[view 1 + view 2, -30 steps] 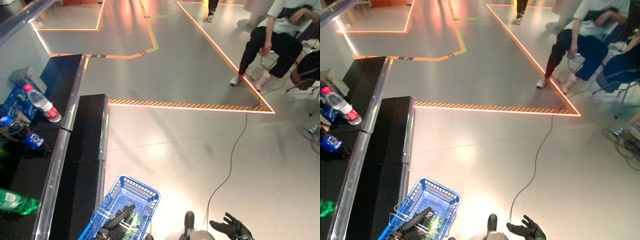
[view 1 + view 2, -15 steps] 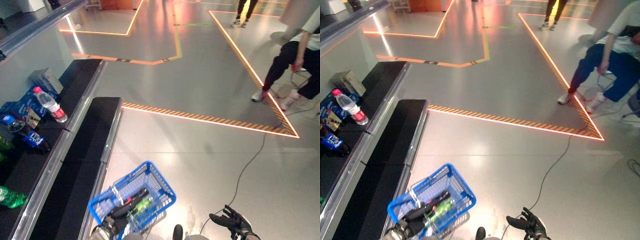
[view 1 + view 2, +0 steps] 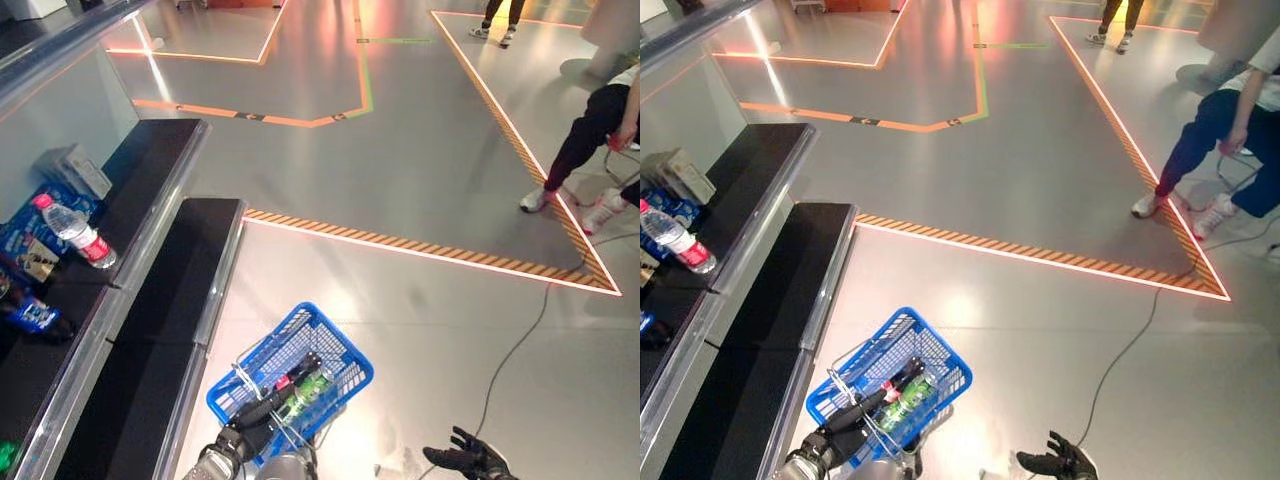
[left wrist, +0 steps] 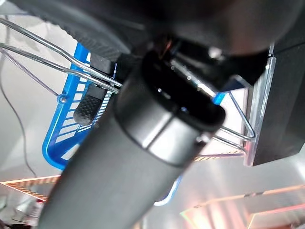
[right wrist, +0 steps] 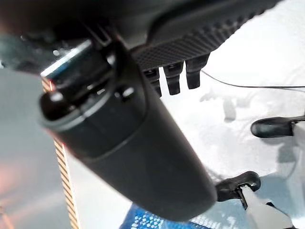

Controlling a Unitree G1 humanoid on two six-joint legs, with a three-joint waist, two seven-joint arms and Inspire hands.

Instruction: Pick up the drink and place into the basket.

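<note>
A blue wire-handled basket [image 3: 340, 338] hangs just off the front of the black shelf, by the floor. My left hand [image 3: 250, 420] reaches over its near side, fingers [image 4: 88, 107] hooked round the wire handle [image 4: 43, 57]. A green drink bottle [image 3: 308, 390] lies inside the basket next to something dark with a red spot. Low at the right my right hand [image 3: 465, 462] hangs over the floor, fingers spread, holding nothing.
A black two-step shelf [image 3: 150, 300] runs along the left, carrying a clear water bottle [image 3: 75, 230], a dark blue-labelled bottle [image 3: 30, 315] and a box [image 3: 75, 170]. Striped orange tape [image 3: 430, 255] crosses the grey floor. A seated person [image 3: 600, 130] is at the far right.
The whole view has swung, so the shelf and floor lines shifted. The basket, still hanging from my left hand, now shows higher and further from the shelf. My right hand stays spread.
</note>
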